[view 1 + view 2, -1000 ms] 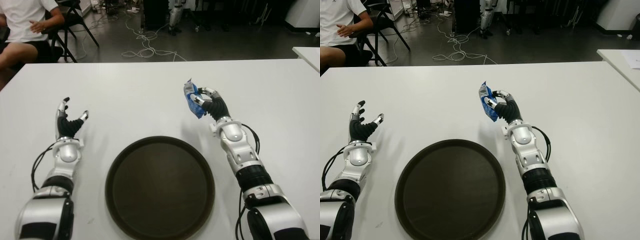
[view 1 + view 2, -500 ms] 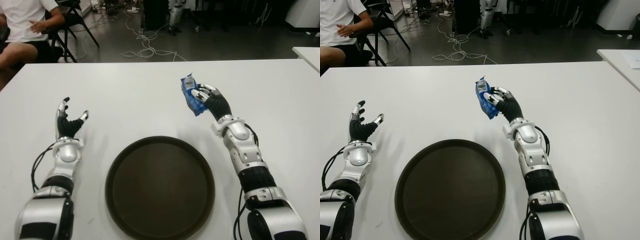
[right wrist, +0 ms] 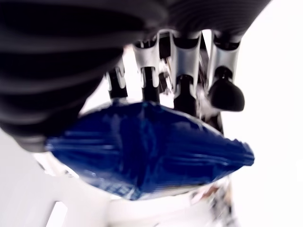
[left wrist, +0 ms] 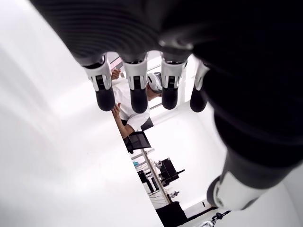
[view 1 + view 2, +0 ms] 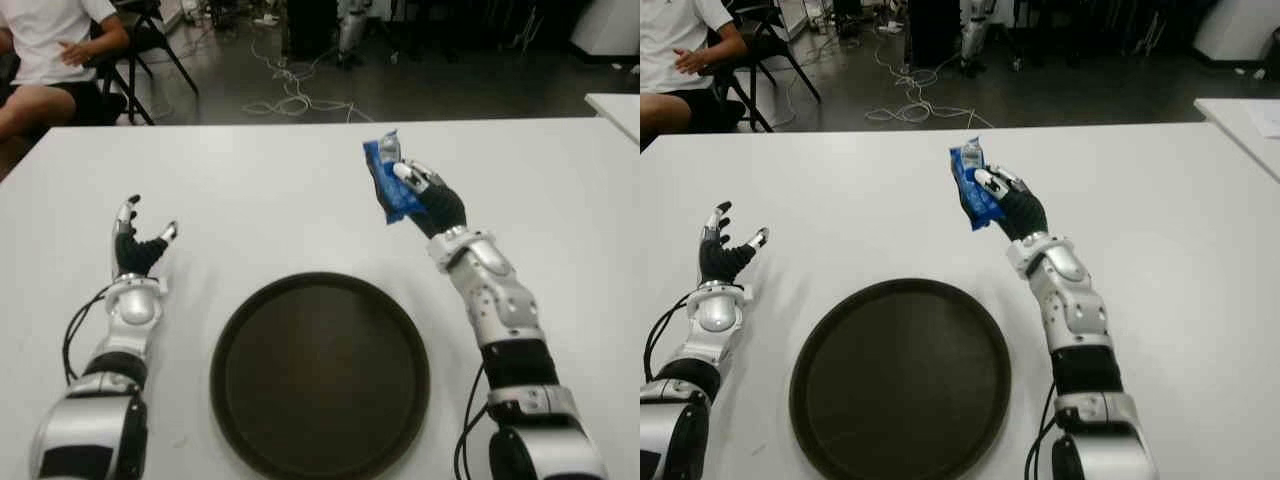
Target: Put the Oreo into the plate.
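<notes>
Pickup is done, placement isn't. The right hand (image 5: 425,195) has its fingers wrapped around the blue Oreo pack (image 5: 385,180), holding it clear above the white table (image 5: 300,180). The right wrist view confirms it: pack (image 3: 147,151) pinned between fingers (image 3: 182,90) and palm, grip looks firm.

The pack is beyond the far right edge of the plate (image 5: 320,370), not over it. The plate is dark, round and has nothing in it, sitting near the robot at centre.

The left hand (image 5: 135,250) is idle to the left of the plate, fingers spread loose, holding nothing.

Left to do, as I read it: bring the pack nearer and a bit left until it's over the plate, lower it, let go. Roughly half done.
</notes>
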